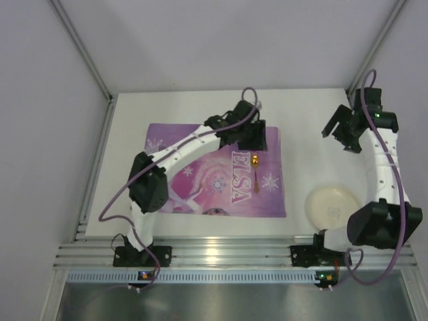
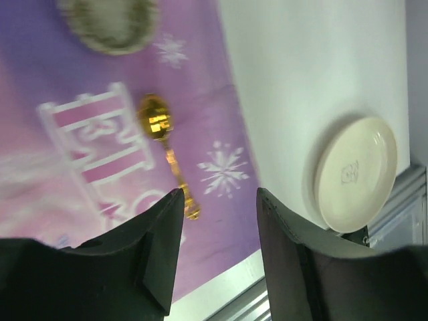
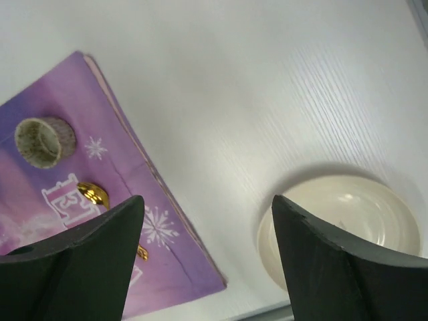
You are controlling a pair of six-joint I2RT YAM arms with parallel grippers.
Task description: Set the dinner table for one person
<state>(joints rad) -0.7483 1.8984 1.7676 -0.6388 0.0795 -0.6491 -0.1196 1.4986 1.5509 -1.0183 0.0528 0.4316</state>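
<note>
The worktop (image 1: pixel 307 114) is the fixed white slab under everything: rigid, smooth, prob. slick, and nothing to grab. It's the pieces on it that get handled. The plate (image 1: pixel 332 207) sits bare on it at 4 o'clock off the mat (image 1: pixel 267 197), clear of the mat's edge. It looks ceramic, so stiff, glazed, breakable and likely the heaviest item. It lies flat, so I'd pinch the raised rim. The spoon (image 1: pixel 256 170) lies on the mat's 3 o'clock side, bowl toward 12. It's thin, light, hard metal w/ little height, so I'd take it across mid-handle. The left claw (image 2: pixel 217 247) is spread and empty, over the mat near the spoon. The right claw (image 3: pixel 207 254) is also spread and empty, at 12 o'clock from the plate.

The top view hides the cup (image 3: pixel 40 140) under the left wrist. Both wrist cams show it upright on the mat, past the spoon's bowl. Only the top view shows both arms & the whole mat.
</note>
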